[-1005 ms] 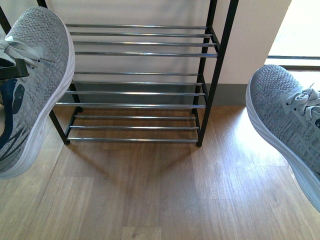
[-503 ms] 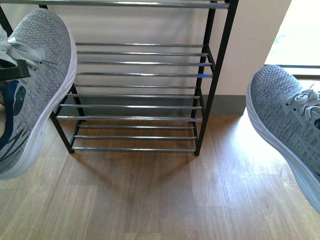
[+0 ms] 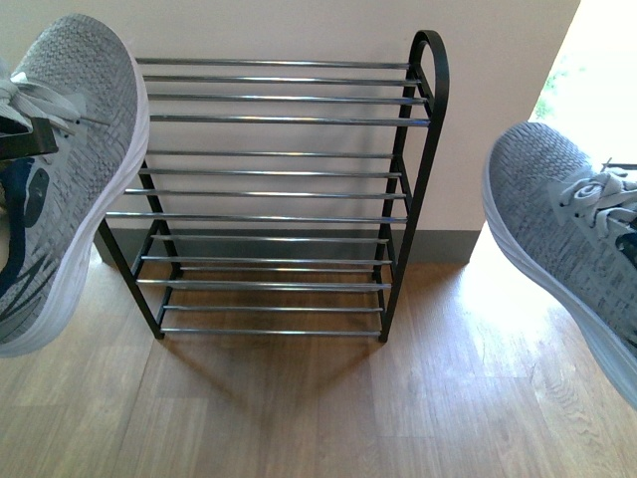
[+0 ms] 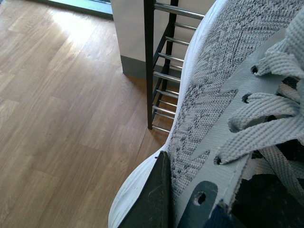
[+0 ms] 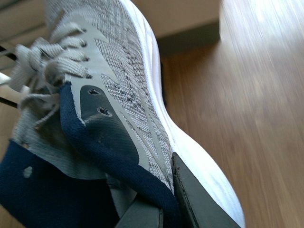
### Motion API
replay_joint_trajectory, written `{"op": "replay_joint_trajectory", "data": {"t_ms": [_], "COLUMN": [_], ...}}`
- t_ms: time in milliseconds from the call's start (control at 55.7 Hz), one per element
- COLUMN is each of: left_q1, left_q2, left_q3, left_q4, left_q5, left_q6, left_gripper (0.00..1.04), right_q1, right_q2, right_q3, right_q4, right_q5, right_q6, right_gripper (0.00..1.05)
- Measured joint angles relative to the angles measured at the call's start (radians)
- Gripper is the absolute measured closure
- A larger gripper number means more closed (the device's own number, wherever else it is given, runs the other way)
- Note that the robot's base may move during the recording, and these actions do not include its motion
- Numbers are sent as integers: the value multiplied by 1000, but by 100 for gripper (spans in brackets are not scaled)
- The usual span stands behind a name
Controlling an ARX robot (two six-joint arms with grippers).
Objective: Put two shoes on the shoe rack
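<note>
The shoe rack (image 3: 269, 119), a black frame with tiers of silver bars, stands against the wall in the middle of the front view. The left shoe (image 3: 75, 169), a grey knit sneaker with a white sole, hangs in the air at the rack's left side, toe up. My left gripper (image 4: 173, 209) is shut on its side wall near the collar. The right shoe (image 3: 562, 224) is held to the right of the rack, apart from it. On that shoe's navy collar my right gripper (image 5: 166, 213) is shut. Both shoes are above the floor, outside the rack.
A beige wall (image 3: 498, 90) with a grey skirting board (image 3: 448, 244) runs behind the rack. Wooden floor (image 3: 318, 418) lies in front of it. A bright opening (image 3: 597, 70) is at the far right. The rack's black corner post (image 4: 148, 61) stands close beside the left shoe.
The rack now appears farther away and lower in the front view, with its rounded top in sight. Both shoes stay held in the grippers; the right shoe sits slightly higher.
</note>
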Motion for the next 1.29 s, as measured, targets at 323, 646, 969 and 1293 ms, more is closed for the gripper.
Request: {"op": "replay_joint_trajectory", "data": {"t_ms": [323,646,969,1293], "left_q1": [0,0,0,0], "left_q2": [0,0,0,0], "left_q3": [0,0,0,0], "left_q4": [0,0,0,0], "left_q5": [1,2,2,1], "left_q6": [0,0,0,0], "left_gripper": [104,104,104,104], "right_q1": [213,505,593,579], "right_q2": [-68,208,516,814], "right_q3": [155,698,1184,1627], "right_q4": [150,-270,-620,-890], "right_q5": [157,437,615,736], "right_q6": [15,167,319,492], "right_gripper": [104,104,104,104]}}
